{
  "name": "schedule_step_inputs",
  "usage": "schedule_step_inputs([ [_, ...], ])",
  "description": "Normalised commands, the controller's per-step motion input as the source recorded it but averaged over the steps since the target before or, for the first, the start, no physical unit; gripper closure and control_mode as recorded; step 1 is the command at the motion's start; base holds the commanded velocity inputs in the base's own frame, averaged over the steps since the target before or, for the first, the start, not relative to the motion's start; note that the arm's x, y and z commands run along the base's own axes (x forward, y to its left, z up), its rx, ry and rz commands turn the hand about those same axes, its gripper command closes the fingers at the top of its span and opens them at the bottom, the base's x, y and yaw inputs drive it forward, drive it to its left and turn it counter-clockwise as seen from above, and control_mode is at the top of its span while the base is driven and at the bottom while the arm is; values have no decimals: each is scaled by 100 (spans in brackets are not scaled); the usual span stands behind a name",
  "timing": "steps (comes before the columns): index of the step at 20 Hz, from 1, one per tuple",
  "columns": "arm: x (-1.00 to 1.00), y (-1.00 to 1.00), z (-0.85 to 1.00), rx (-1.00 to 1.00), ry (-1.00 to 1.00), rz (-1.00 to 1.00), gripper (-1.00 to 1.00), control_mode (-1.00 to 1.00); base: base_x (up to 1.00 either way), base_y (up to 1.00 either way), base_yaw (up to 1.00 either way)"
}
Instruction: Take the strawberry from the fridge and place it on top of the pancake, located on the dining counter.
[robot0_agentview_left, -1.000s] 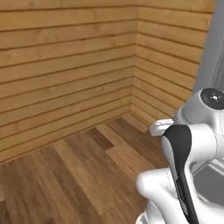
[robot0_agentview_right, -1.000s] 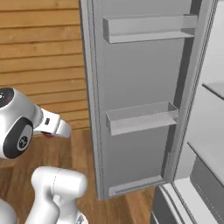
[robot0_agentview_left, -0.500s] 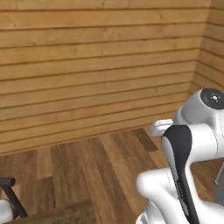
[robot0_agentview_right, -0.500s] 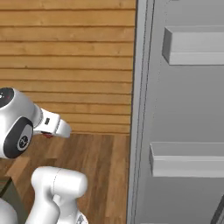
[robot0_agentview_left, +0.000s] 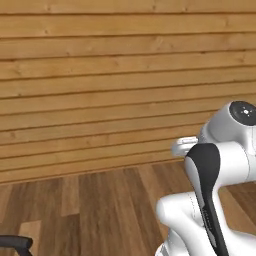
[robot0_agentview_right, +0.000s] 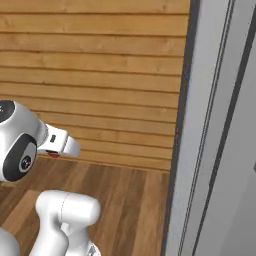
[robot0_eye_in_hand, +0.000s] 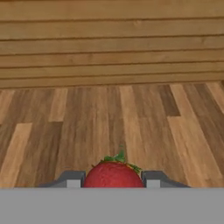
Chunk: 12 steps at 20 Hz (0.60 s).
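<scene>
Swung leftward with the base, only the right base view now shows the fridge (robot0_agentview_right: 215, 150) edge at right; the gripper (robot0_eye_in_hand: 113, 178) clamps the strawberry (robot0_eye_in_hand: 114, 173). No writing legible.

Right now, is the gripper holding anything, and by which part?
Yes: the gripper holds the strawberry, pinched across its red body between the fingertips, leafy top outward.

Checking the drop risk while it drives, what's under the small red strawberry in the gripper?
Below the red strawberry, clamped in the gripper, lies brown wood-plank floor, backed by a wooden plank wall. The floor directly beneath the berry is hidden.
</scene>
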Motion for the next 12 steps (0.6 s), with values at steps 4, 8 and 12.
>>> schedule_step_inputs([
  [4,0,0,0,0,0,0,100,100,100,1,0],
  [8,0,0,0,0,0,0,100,100,100,36,4],
  [12,0,0,0,0,0,0,100,100,100,51,46],
])
